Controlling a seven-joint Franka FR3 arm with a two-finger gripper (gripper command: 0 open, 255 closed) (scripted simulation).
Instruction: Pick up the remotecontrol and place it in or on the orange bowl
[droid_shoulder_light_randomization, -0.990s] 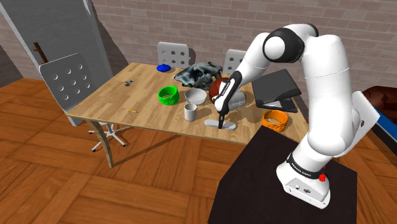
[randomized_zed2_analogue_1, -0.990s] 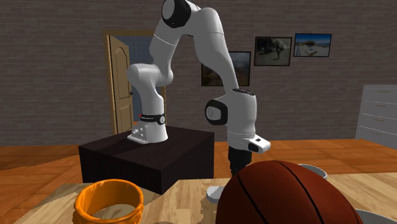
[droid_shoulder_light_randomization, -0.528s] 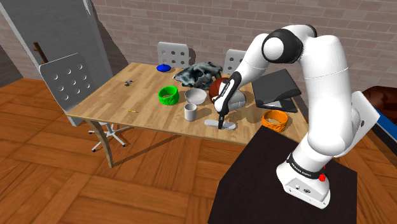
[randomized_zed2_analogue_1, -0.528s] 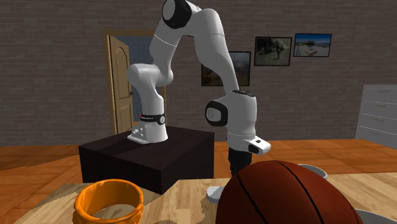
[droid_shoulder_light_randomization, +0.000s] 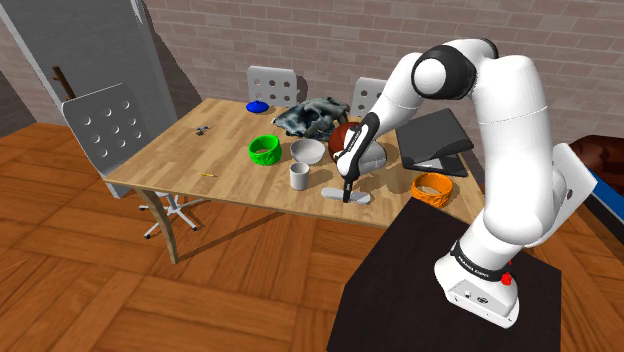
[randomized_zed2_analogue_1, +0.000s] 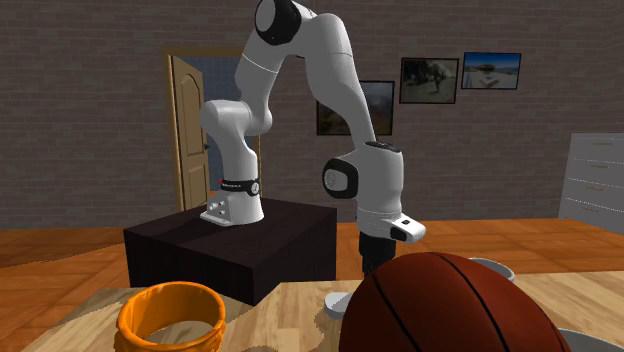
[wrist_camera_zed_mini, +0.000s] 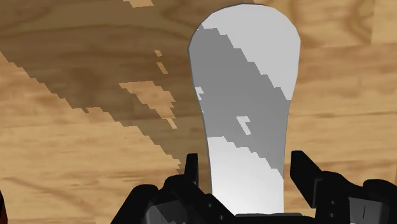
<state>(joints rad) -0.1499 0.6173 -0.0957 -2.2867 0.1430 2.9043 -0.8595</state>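
Grey remotecontrol (wrist_camera_zed_mini: 245, 95) lies flat on the table (wrist_camera_zed_mini: 76, 159), narrow end between the jaws and wide end ahead of them. Gripper (wrist_camera_zed_mini: 245, 167) is low over it, jaws apart and hugging its sides, not clamped. It looks light, stiff and probably slick, so pinch across the narrow waist; orange bowl (droid_shoulder_light_randomization: 433, 187) sits well apart from the jaws

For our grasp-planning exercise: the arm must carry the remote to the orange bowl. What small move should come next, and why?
Probably close the fingers. The gripper is down at the table, and the pale grey remote lies between the fingers, which stand apart either side, seemingly not touching it.
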